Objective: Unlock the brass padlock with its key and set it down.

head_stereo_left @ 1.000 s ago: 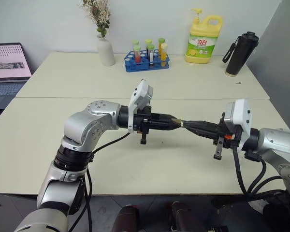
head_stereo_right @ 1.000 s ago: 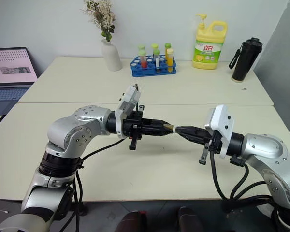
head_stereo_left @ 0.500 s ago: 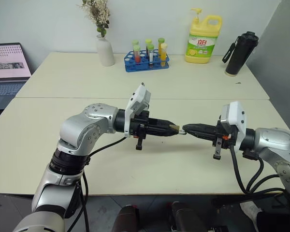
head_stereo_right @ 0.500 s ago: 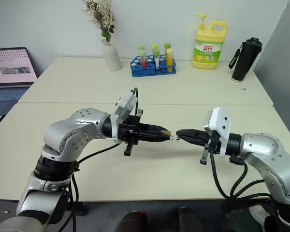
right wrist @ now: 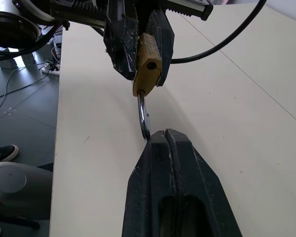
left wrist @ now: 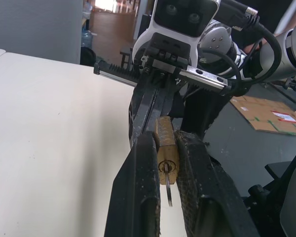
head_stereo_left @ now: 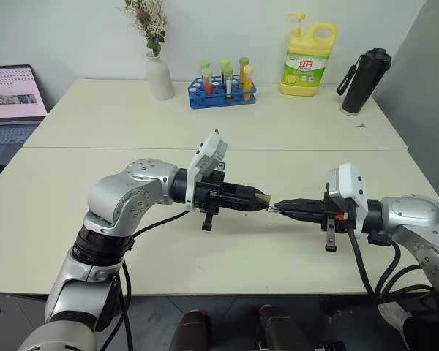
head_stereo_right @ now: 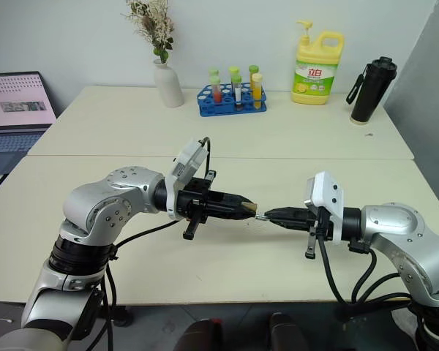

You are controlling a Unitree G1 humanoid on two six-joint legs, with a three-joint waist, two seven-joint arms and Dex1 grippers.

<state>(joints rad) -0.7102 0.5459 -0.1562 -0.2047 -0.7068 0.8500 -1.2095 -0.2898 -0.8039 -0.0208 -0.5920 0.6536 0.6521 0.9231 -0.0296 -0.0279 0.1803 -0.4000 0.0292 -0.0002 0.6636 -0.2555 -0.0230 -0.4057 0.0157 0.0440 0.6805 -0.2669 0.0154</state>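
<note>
The brass padlock (right wrist: 148, 66) is held a little above the table, with my left gripper (head_stereo_left: 260, 198) shut on its body. Its silvery shackle (right wrist: 144, 118) is swung out, leaving an empty hole in the top of the body. The free end of the shackle touches the outside of the tips of my right gripper (right wrist: 165, 133), which is shut and faces the left one. In the left wrist view, the thin silvery shackle (left wrist: 167, 190) sticks out of its hole on the padlock (left wrist: 166, 148). Most of the body is hidden between the left fingers (left wrist: 143, 168).
At the back of the table stand a white vase (head_stereo_left: 159, 75), a blue test-tube rack (head_stereo_left: 222, 91), a yellow detergent bottle (head_stereo_left: 306, 62) and a black flask (head_stereo_left: 364, 79). A laptop (head_stereo_left: 11, 102) sits at the far left. A seam (head_stereo_left: 95, 148) crosses the table.
The two grippers' tips were together; now they are a little apart with the shackle between them. The right gripper has sunk slightly.
</note>
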